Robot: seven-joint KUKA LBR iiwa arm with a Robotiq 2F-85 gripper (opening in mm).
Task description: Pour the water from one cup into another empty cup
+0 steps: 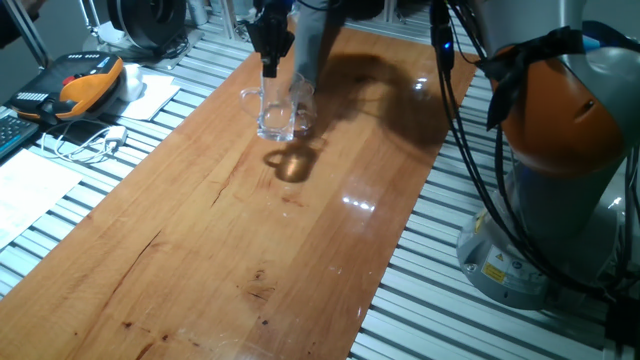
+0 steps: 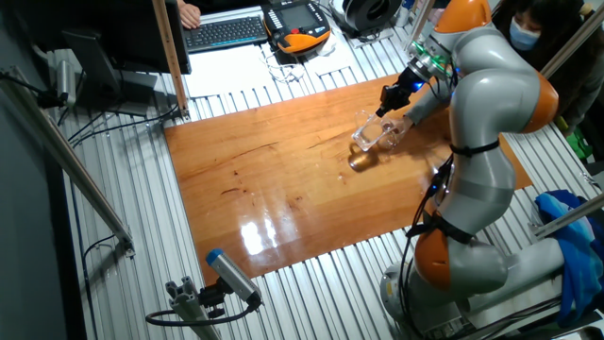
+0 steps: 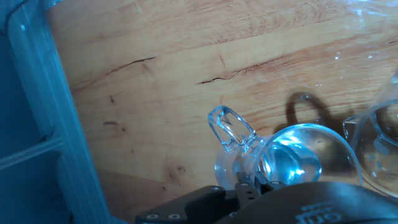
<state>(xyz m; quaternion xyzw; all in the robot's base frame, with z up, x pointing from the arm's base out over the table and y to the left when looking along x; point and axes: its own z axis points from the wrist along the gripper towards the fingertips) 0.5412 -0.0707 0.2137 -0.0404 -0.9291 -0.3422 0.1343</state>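
Observation:
The clear glass mug with a looped handle is in the air above the far part of the wooden board. It also shows in the other fixed view and the hand view. Clear water glints in its bottom. My gripper comes from above and is shut on the mug's rim by the handle, also seen in the other fixed view and the hand view. The smaller handle-less tumbler is held by a person's hand right beside the mug, at the hand view's right edge. The mug is lifted.
An orange teach pendant, cables and papers lie left of the board on the slatted table. A keyboard is at the back. The arm's base and hanging cables stand at the right.

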